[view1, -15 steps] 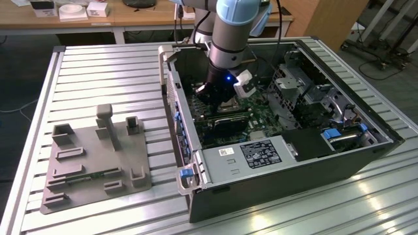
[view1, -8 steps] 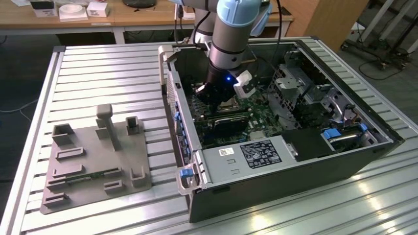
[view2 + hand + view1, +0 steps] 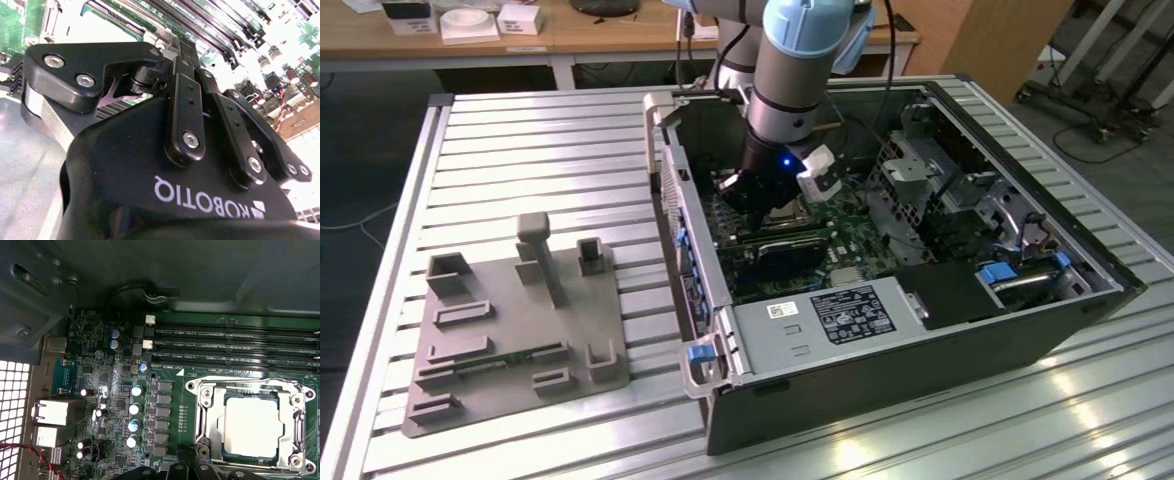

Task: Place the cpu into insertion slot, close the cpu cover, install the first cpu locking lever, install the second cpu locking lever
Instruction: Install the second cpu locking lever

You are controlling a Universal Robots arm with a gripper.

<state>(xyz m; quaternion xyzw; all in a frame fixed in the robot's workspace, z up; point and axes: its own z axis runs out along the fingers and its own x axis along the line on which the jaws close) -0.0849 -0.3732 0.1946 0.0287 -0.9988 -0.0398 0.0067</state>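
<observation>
Ribbed aluminium desk (image 3: 534, 150) carries open black computer case (image 3: 1067, 330); grey fixture plate (image 3: 507, 340) at 9 o'clock. Black gripper (image 3: 750, 190) inside case, fully shut.

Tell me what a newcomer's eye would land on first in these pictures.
The blue-and-grey robot arm plunging into the open black computer case on the slatted metal table in the exterior view. In the first wrist view, the small square silvery-grey cpu sits in the silver-rimmed insertion slot, with the thin silver metal cpu cover framing it. The black claw looms in the second wrist view.
</observation>
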